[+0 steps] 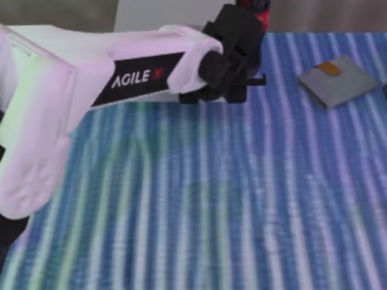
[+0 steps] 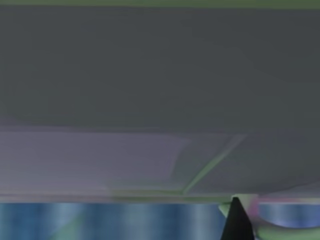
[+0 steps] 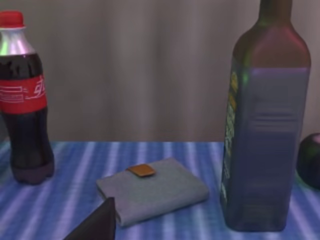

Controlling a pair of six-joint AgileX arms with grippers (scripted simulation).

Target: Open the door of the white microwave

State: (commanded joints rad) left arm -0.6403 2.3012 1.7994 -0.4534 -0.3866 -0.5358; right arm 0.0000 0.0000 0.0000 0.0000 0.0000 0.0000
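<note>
The white microwave (image 1: pixel 163 12) stands at the table's far edge, mostly hidden under my left arm. My left gripper (image 1: pixel 239 75) is at its front right corner, pressed close against it. In the left wrist view the door (image 2: pixel 150 65) fills nearly the whole picture with its grey window, the pale frame running below it. A black tip of that gripper (image 2: pixel 235 222) reaches up to the frame's lower edge; how far the door stands from the body cannot be made out. My right gripper (image 3: pixel 150 235) is outside the top view and hangs low over the striped table, open and empty.
A flat grey wallet (image 1: pixel 335 80) with a brown tab lies at the back right, also visible as the wallet (image 3: pixel 152 192) just beyond my right gripper. A cola bottle (image 3: pixel 25 100), a tall dark bottle (image 3: pixel 265 135) and a dark round object (image 3: pixel 311 160) stand around it.
</note>
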